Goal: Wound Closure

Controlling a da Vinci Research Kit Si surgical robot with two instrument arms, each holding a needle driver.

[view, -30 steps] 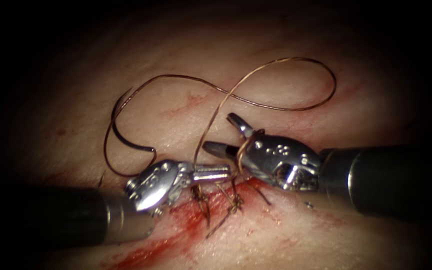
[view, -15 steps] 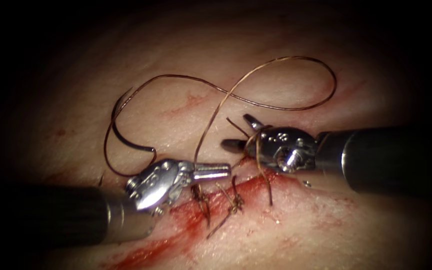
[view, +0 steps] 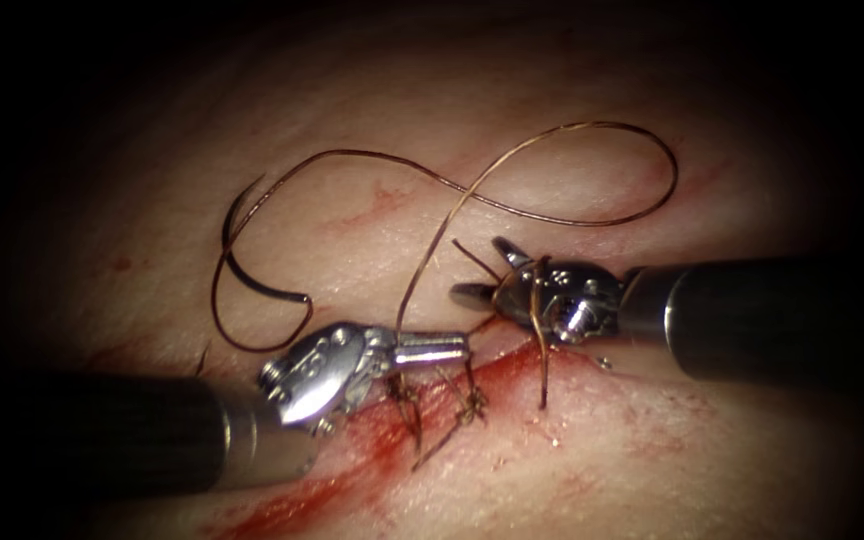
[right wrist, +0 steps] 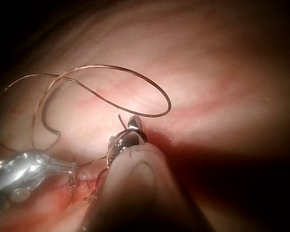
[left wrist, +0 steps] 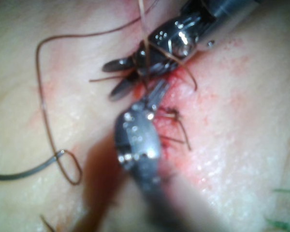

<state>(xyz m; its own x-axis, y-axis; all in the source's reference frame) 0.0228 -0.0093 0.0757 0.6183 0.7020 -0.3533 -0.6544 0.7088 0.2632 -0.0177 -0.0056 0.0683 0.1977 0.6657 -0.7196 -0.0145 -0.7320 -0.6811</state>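
Copper-brown thread [view: 562, 135] wraps my right tool [view: 482, 272], jaws parted, while my left tool [view: 452, 349] grips thread beside two tied stitches [view: 470, 405]; needle [view: 252, 275] lies free.

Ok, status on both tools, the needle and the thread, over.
Left end effector shut on the thin brown thread. Right end effector open, thread wrapped around it, holding nothing. Dark curved steel needle lying free on the tissue, left of the cut.

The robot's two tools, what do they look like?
Each is a dark, round shaft ending in a shiny silver metal wrist with small round dots and a screw. The left tool has slim silver jaws; the right tool has short, darker, pointed jaws.
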